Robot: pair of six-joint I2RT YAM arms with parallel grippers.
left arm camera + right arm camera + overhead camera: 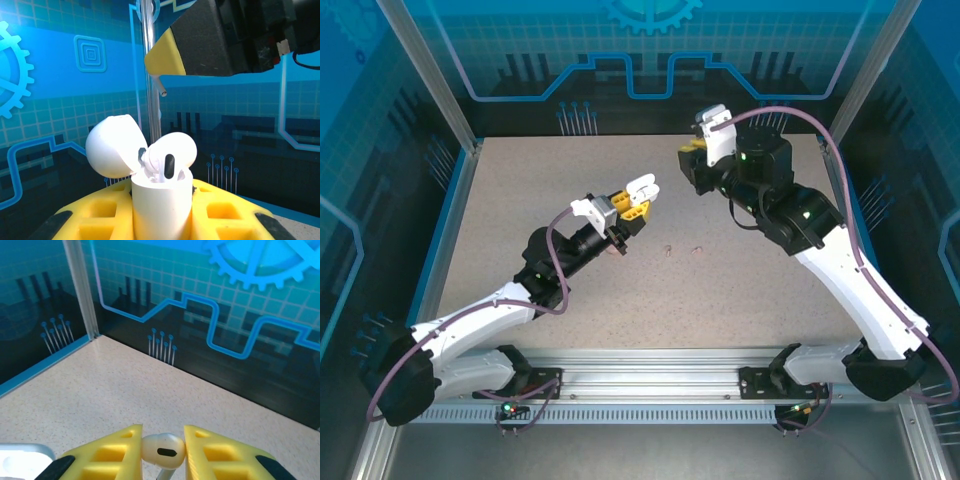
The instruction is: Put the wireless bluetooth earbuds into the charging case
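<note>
White charging case (162, 207) and earbud (162, 450); yellow left hand (162, 222) and right hand (162, 457); speckled beige table (150, 385).

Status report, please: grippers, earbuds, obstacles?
Left gripper shut on open case, one white earbud in it. Right gripper shut on second white earbud. Two pinkish buds on table.

Two tiny pinkish-tan earbuds (667, 250) lie close together near the middle of the speckled beige counter (520, 220). The left pincer (636, 203) is just beyond them and to their left, its yellow fingers clasping a small white charging case with its lid open (643, 187). The right pincer (692, 152) sits apart toward the far right, yellow fingers pointing left; they hold a white earbud.
</note>
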